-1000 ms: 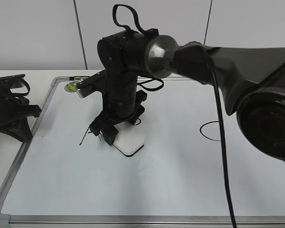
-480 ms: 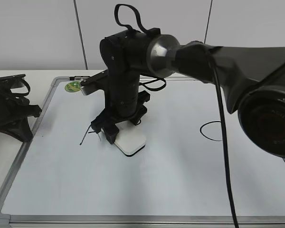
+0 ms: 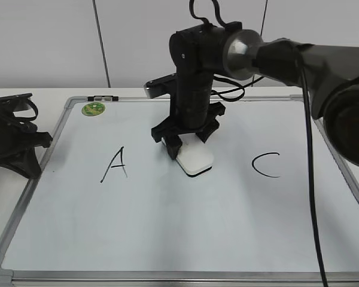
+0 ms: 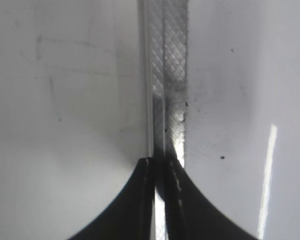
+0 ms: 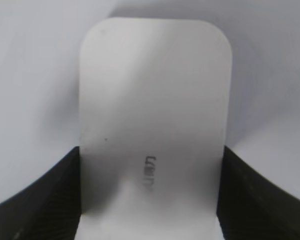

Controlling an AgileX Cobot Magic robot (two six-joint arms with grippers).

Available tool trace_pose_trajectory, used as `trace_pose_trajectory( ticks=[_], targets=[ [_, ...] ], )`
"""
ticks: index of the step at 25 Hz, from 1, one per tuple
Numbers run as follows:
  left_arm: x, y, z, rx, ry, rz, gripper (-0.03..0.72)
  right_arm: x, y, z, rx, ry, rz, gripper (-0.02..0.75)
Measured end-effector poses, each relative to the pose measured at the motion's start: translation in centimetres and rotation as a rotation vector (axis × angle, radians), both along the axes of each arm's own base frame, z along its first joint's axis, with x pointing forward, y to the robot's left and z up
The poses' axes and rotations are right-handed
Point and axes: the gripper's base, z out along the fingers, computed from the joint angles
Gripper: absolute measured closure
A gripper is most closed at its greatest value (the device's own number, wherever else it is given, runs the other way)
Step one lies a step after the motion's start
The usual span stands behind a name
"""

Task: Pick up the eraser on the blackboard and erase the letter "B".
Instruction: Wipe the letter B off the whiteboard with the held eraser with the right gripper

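Note:
The white eraser (image 3: 195, 160) lies flat on the whiteboard (image 3: 167, 227), midway between the black letters "A" (image 3: 115, 164) and "C" (image 3: 267, 164). My right gripper (image 3: 188, 145) points straight down and is shut on the eraser's two long sides; the right wrist view shows the eraser (image 5: 152, 115) between the two dark jaws (image 5: 150, 167). No letter "B" shows; the spot under the eraser and gripper is hidden. My left gripper (image 3: 31, 164) rests at the board's left edge, shut and empty (image 4: 160, 161), over the grey frame (image 4: 167, 75).
A small round green magnet (image 3: 93, 108) sits at the board's far left corner. The right arm's black cable hangs across the board's right side (image 3: 308, 155). White table lies to the left of the frame (image 3: 3, 197).
My right gripper has slid the eraser to the right, from beside the "A" to the middle of the board. The "A" is now uncovered. The left arm has not moved.

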Motion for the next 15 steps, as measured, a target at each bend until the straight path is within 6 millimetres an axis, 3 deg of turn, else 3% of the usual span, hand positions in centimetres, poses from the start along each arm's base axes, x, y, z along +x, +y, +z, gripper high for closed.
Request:
trace_pose_trajectory(
  ticks=[5, 15],
  targets=[
    [0.0, 0.0, 0.0, 0.001, 0.0, 0.0, 0.678, 0.9, -1.7, 0.0, -0.018, -0.006, -0.038, 0.195],
    [0.0, 0.0, 0.0, 0.002, 0.002, -0.002, 0.678, 1.4, -2.6, 1.3, -0.058, -0.042, -0.043, 0.195]
  ],
)
